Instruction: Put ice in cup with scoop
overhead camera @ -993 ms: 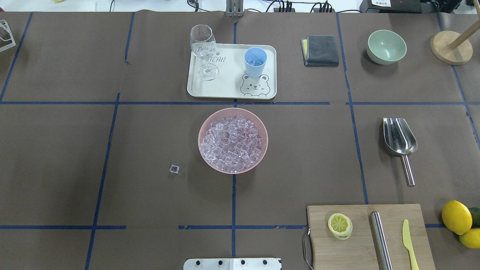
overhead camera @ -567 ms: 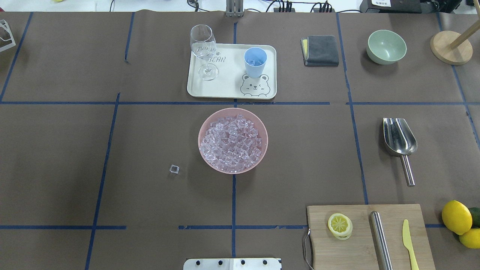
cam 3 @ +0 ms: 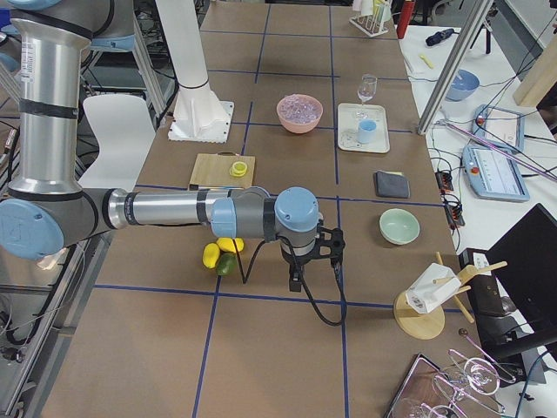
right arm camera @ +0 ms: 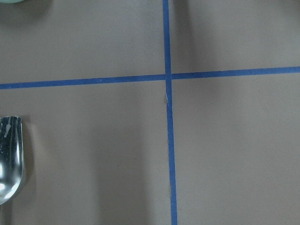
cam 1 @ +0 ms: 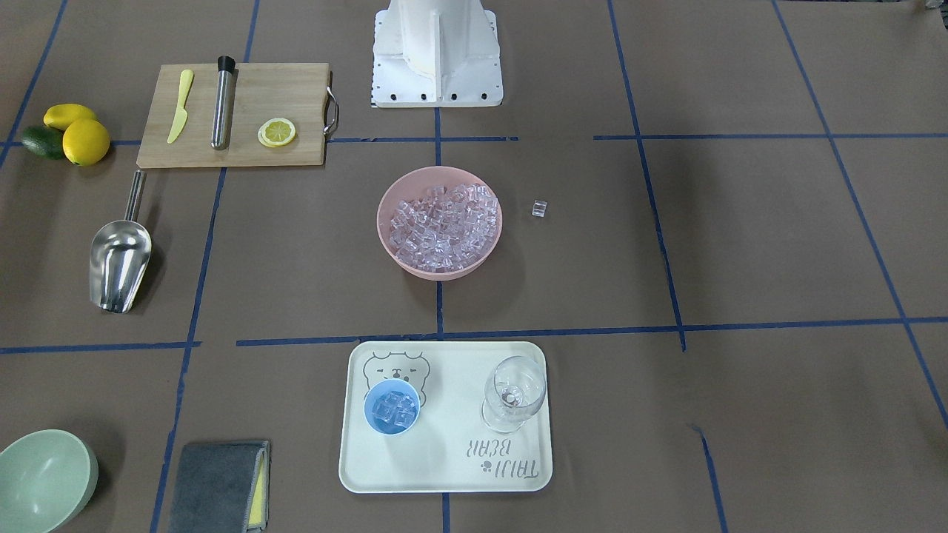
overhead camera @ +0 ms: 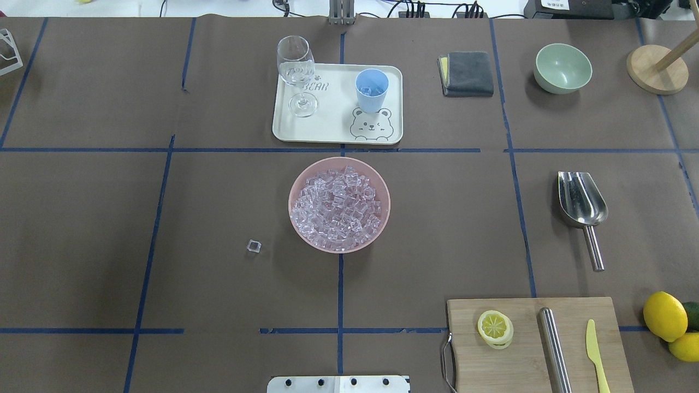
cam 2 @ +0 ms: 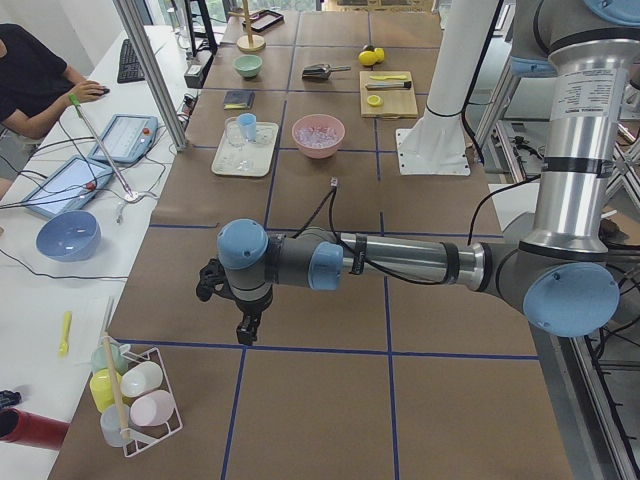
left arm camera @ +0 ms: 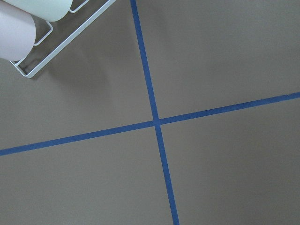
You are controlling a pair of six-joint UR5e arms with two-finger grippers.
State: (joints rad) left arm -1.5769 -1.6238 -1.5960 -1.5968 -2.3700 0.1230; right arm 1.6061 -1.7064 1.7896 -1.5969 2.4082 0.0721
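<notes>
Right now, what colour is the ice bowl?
Pink; the bowl shows best in the overhead exterior view.

Robotics lab; tape-gridded table (overhead camera: 82, 218); operator (cam 2: 30, 75) beside tablets (cam 2: 125, 138)

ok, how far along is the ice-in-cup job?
Done, by the look of it: the cup on the tray holds several ice cubes, and the scoop lies empty on the table. In hand: nothing; left pincer and right pincer hang over the table's ends, far from it. Left: perhaps the stray cube near the pink bowl.
</notes>
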